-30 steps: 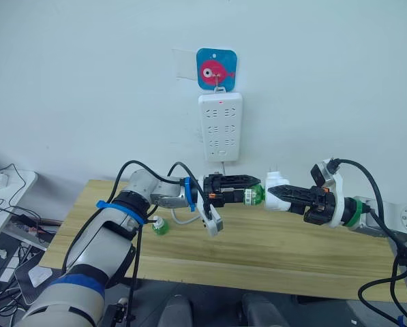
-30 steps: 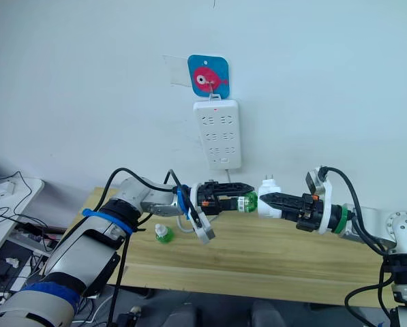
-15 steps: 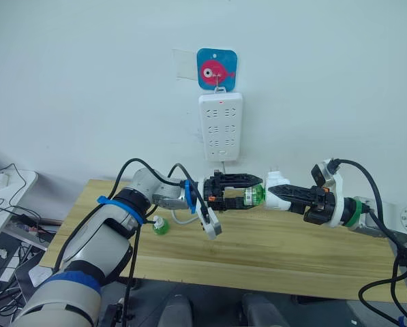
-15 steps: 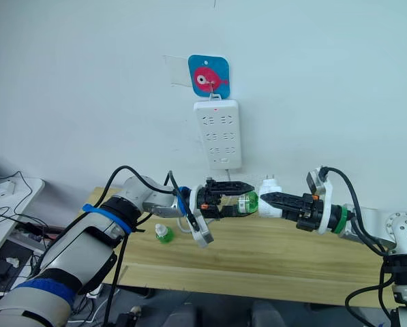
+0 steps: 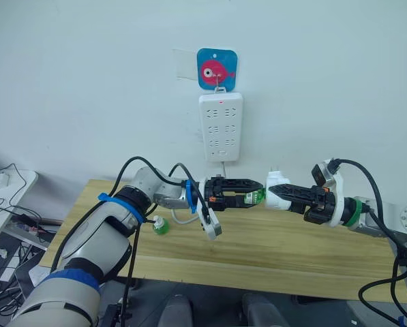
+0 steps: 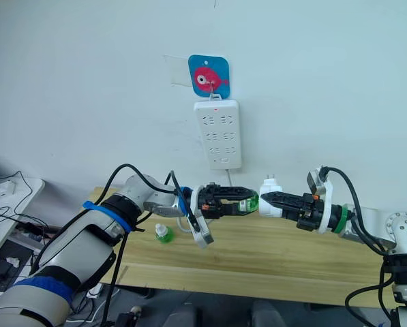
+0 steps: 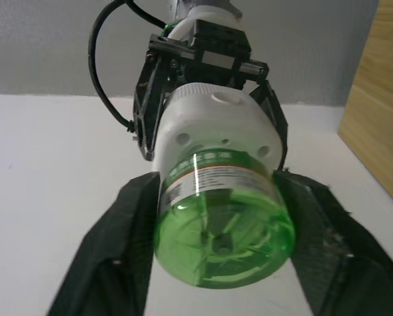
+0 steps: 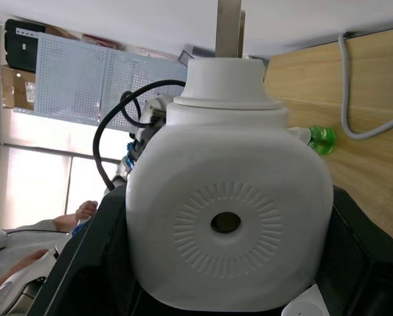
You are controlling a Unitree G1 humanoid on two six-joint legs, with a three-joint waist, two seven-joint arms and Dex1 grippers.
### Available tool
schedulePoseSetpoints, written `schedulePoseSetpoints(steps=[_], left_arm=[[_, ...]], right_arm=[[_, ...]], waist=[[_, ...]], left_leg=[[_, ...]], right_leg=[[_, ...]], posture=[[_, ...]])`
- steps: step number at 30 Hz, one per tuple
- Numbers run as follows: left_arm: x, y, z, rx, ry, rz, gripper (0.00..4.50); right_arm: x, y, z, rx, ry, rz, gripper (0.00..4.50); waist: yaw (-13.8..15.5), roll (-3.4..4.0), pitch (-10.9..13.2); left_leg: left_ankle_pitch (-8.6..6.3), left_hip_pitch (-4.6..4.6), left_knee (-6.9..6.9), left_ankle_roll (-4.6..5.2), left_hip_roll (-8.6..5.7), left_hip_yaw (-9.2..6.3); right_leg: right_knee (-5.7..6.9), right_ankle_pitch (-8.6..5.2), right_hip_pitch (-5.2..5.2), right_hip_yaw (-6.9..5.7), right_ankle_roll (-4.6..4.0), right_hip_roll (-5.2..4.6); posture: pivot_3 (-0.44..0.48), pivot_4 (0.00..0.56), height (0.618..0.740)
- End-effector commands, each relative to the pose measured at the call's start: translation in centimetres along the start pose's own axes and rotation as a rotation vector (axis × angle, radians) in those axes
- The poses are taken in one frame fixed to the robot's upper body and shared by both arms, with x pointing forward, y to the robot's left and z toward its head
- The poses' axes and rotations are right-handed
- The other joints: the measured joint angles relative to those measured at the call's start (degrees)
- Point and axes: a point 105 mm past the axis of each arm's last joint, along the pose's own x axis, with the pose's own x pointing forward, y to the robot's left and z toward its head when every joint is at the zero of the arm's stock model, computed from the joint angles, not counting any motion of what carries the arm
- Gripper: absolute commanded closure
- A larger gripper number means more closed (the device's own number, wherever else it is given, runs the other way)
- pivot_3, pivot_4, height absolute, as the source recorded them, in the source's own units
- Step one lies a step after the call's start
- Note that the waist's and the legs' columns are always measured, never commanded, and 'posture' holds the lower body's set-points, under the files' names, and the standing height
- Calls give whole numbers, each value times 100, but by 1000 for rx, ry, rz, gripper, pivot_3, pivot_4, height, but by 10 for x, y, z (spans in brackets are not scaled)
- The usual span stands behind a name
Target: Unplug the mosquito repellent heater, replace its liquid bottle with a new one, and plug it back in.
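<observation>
Mosquito repellent heater point(image 5: 278, 190) hangs in the air above the wooden table point(image 5: 271, 245), below and to the right of the white power strip point(image 5: 220, 127) on the wall, pinched between the black fingers of the right gripper point(image 5: 279, 194); a green liquid bottle point(image 5: 256, 196) sits at its left end, and the left gripper point(image 5: 251, 191) is pressed onto that bottle from the opposite side, so the two grippers meet nose to nose; a second green bottle point(image 5: 160, 226) stands on the table just beside the left forearm, near a grey cable point(image 5: 183, 219); above the strip hangs a blue square card with a pink fish point(image 5: 217, 68); the heater is white and rounded, with a round vent hole ringed by fine ribs point(image 8: 226, 222) and metal prongs point(image 8: 228, 26) pointing up; the bottle carries a printed band point(image 7: 212, 178), its writing too small to read.
</observation>
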Motion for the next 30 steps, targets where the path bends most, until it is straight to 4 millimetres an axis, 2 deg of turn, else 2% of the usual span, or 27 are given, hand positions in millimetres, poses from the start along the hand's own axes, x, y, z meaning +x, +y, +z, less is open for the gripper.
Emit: schedulePoseSetpoints(steps=[1,2,5,7,8,9,10,11,13,16,19,21,30], left_arm=[[2,14,-2,-1,-13,55,2261],[2,14,-1,-35,-13,60,2261],[3,5,8,-319,-64,73,2261],[4,-12,9,-465,-25,56,2261],[-1,-17,-16,-519,139,23,2261],[-6,-26,-24,-687,256,28,2261],[2,-35,-30,-916,320,29,2261],[12,-37,-32,-1188,286,22,2261],[12,-24,-35,-1607,112,44,2261],[4,-13,-35,-2004,-24,42,2261],[3,-1,-30,-2261,-141,13,2261],[3,4,-28,-2368,-172,-5,2261],[-8,9,-21,-2691,-170,-33,2261]], right_arm=[[-2,9,3,-36,0,19,1457],[-2,9,3,-37,2,17,1457],[-3,8,1,-55,19,3,1457],[-4,8,-2,-70,43,-7,1457],[-5,7,-3,-75,54,-15,1457],[-5,5,-6,-87,73,-27,1457],[-6,4,-9,-94,84,-33,1457],[-6,4,-10,-101,94,-38,1457],[-5,3,-15,-122,121,-43,1457],[-4,3,-20,-132,144,-41,1457],[-3,2,-23,-147,157,-41,1457],[-3,3,-22,-152,154,-36,1457],[-5,6,-21,-172,143,-34,1457]], waist=[[0,0,0],[0,0,0],[16,0,0],[24,0,0],[22,-1,1],[26,-5,3],[54,-4,4],[41,-5,6],[0,-9,9],[-172,-8,9],[-302,-4,6],[-319,-5,7],[-338,-6,8]], left_leg=[[0,0,0,0,0,0],[0,0,0,0,0,0],[0,1,1,0,-1,0],[0,0,1,0,-5,1],[0,-1,1,0,-7,3],[0,-2,1,0,-7,4],[0,-3,2,0,-9,3],[1,-5,8,1,-21,2],[1,-1,-12,5,-39,-3],[7,7,-71,11,-42,-15],[10,6,-74,18,-38,-32],[13,7,-74,21,-37,-46],[30,22,-71,46,-37,-48]], right_leg=[[0,0,0,0,0,0],[0,0,0,-1,0,0],[0,0,0,-2,0,0],[-2,0,0,-1,0,0],[-4,0,0,1,0,0],[-4,0,0,2,0,-1],[-6,0,0,-6,0,2],[-11,2,-2,-13,1,1],[-29,0,14,-10,-1,-7],[-51,-2,43,-17,-7,-16],[-37,-15,29,-34,1,-16],[-18,-24,24,-48,-5,-14],[27,-42,12,-45,19,-10]], posture=[[38,119,740],[38,119,740],[38,119,740],[37,119,740],[37,119,740],[37,119,740],[34,120,740],[34,120,740],[36,119,740],[36,117,740],[30,116,740],[24,116,740],[13,121,740]])
